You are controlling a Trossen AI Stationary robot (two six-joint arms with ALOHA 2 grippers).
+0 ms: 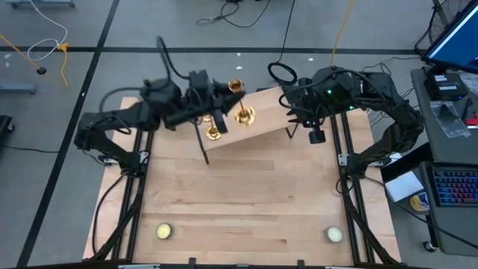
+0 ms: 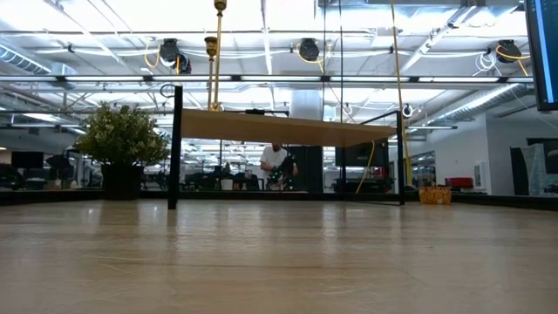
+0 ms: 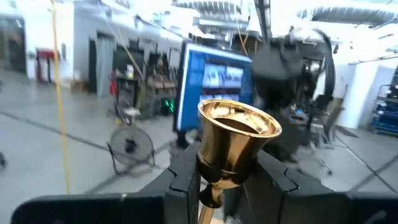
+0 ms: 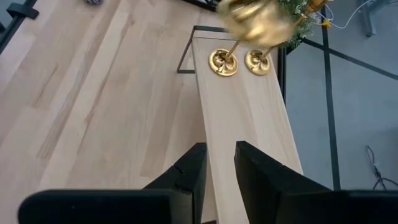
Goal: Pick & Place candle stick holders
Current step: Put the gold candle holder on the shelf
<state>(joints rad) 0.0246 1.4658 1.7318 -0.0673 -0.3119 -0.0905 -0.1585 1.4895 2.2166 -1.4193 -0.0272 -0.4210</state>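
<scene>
At the far end of the tabletop (image 1: 224,217), a candlestick (image 3: 233,140) is pinched by its stem in the left gripper (image 3: 227,180) jaws, apparently for placement beside two others (image 4: 223,62) on the shelf (image 4: 245,118). The right gripper (image 4: 221,168), jaws slightly parted and empty, is held above the shelf.

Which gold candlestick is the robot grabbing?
Look at the raised wooden shelf at the table's far side. It's the candlestick pinched between the left gripper's fingers; the two others stand free on the shelf.
</scene>
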